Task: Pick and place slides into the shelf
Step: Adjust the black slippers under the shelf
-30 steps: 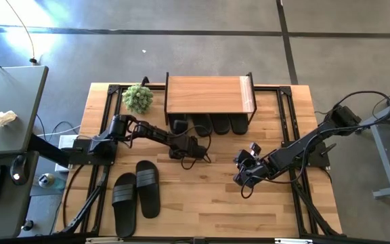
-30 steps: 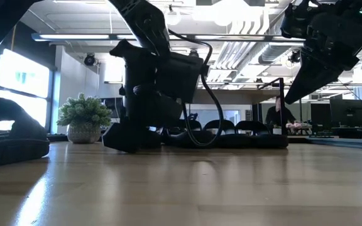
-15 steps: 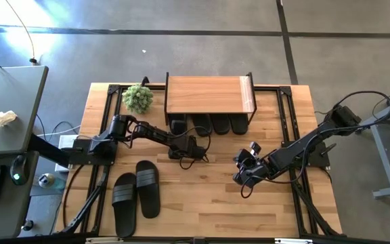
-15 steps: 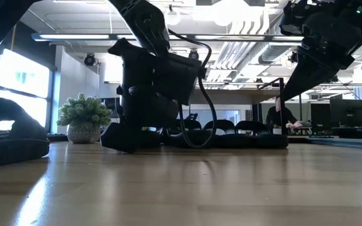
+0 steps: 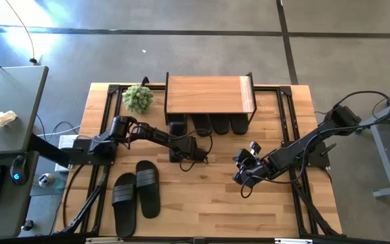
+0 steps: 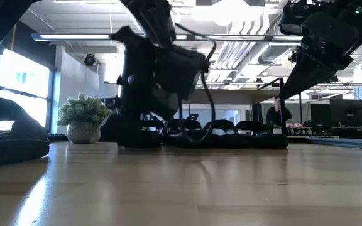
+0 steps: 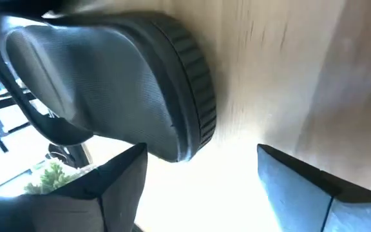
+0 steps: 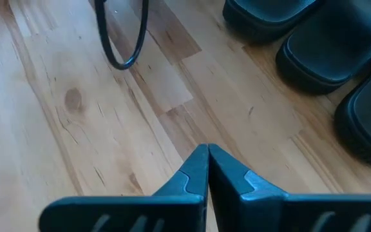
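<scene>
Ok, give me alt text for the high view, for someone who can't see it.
The left pincer stands open over a slide at the shelf, where three more slides sit in a row. The right pincer, shut, hangs over bare table; two slides lie front-left.

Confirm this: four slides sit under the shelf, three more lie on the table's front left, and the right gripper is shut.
Wrong count: only two slides lie at the table's front left, as the high view shows. Four slides do sit under the shelf, and the right gripper is shut.
</scene>
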`<state>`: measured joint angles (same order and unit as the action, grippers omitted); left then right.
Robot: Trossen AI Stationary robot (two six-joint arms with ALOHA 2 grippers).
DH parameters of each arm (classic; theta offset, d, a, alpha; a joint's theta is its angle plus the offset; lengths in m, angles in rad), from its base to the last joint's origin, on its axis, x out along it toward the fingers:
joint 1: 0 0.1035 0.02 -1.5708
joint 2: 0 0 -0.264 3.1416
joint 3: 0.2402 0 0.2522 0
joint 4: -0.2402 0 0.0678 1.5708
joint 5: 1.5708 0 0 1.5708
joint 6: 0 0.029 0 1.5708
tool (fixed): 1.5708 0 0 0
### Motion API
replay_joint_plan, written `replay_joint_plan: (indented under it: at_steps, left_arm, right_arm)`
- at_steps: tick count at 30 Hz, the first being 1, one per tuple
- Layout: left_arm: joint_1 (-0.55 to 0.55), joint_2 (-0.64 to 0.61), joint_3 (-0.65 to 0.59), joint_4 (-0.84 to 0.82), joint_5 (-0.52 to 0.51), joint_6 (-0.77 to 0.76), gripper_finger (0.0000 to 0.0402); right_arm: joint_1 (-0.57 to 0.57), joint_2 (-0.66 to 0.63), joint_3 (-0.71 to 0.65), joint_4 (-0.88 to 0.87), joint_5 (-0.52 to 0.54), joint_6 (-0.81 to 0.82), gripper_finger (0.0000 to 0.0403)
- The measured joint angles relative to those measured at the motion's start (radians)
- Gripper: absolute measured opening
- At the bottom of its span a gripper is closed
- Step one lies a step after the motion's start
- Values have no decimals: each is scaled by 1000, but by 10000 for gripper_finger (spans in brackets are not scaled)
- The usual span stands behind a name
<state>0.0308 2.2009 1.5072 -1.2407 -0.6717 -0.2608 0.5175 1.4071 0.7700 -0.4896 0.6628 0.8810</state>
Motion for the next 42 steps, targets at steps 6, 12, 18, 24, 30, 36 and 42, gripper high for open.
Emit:
replay_joint_plan:
  at_steps: [6, 12, 18, 24, 30, 36, 42]
  left_arm:
    - [-12, 0, 86, -53, 60, -54, 285]
    - [-54, -1, 221, -142, 120, -107, 274]
    - [-124, -7, 382, -170, 261, -84, 245]
    - [-194, -107, 375, -30, 453, -73, 192]
    - [-231, -204, 340, 23, 421, -215, 130]
    - [-249, -270, 236, 154, 424, -286, 78]
    - [-250, -374, 44, 288, 481, -357, 33]
  right_arm:
    - [0, 0, 0, 1, -5, 0, 0]
    - [0, 0, 0, 1, -13, -10, 0]
    - [0, -1, -19, 82, -82, -68, 0]
    - [-15, -22, -282, 702, -225, -146, 0]
    - [-82, -20, -426, 869, -178, -43, 0]
    - [-184, -6, -392, 925, -194, -143, 0]
    - [-287, 70, -320, 938, -160, -204, 0]
